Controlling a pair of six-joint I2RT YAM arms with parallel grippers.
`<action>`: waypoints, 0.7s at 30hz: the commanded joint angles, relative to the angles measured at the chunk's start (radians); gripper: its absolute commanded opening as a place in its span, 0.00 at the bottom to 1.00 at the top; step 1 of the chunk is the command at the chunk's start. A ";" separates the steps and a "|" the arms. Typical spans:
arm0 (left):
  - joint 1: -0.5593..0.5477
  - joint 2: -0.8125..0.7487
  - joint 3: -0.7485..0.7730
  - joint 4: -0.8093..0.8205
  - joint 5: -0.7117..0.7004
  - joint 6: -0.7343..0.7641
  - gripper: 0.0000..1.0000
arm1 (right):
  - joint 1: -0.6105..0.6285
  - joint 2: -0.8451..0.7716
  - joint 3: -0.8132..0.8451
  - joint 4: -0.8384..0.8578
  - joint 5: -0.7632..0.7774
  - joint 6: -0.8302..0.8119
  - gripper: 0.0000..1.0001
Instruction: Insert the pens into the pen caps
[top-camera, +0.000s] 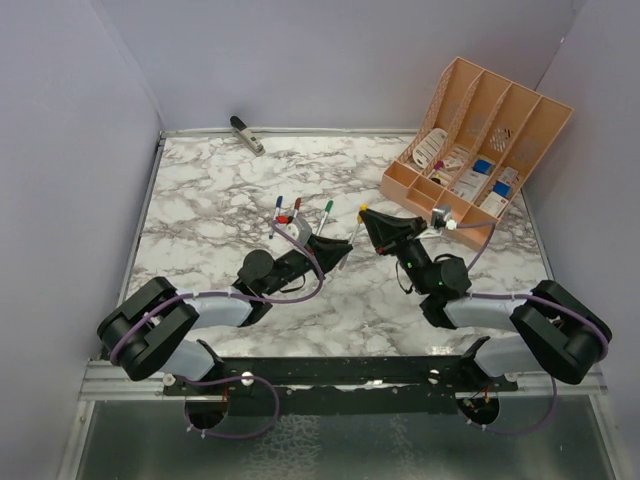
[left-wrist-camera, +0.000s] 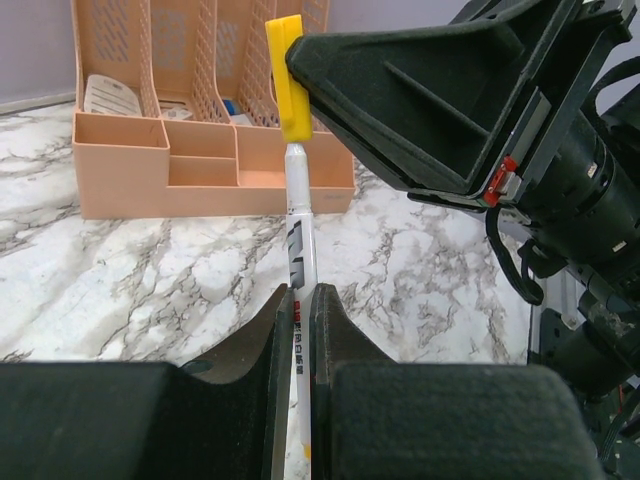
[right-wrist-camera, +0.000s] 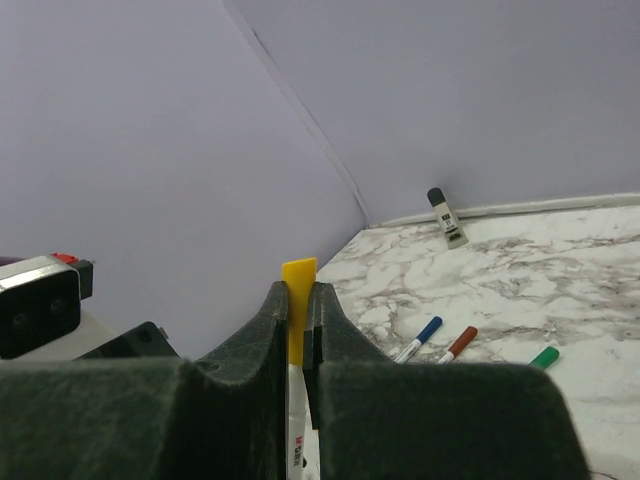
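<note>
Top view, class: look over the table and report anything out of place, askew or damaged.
A small grey-white tube with a black cap lies alone at the far edge of the table, apart from the pens and orange organizer. Nothing looks spilled or damaged.

The yellow cap (left-wrist-camera: 284, 75) pinched in the right claw (right-wrist-camera: 297, 300) is smooth, opaque plastic with a dull sheen. The pen (left-wrist-camera: 300, 255) clamped in the left claw (left-wrist-camera: 297, 305) has a glossy, silvery-white printed barrel. Both claws' fingers (right-wrist-camera: 240, 345) look matt black and finely grainy. Beneath the claws the table (left-wrist-camera: 150, 280) is smooth and marble-patterned. Beyond the left claw the organizer (left-wrist-camera: 120, 170) is matt, peach-coloured perforated plastic.
</note>
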 joint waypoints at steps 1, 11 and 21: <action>0.003 -0.037 0.014 0.037 -0.024 -0.002 0.00 | 0.006 -0.024 -0.019 0.322 -0.019 0.003 0.01; 0.002 -0.051 0.022 0.037 -0.030 0.000 0.00 | 0.006 0.022 -0.015 0.340 -0.025 0.023 0.01; 0.003 -0.024 0.044 0.105 -0.070 0.008 0.00 | 0.006 0.055 0.000 0.341 -0.050 0.060 0.01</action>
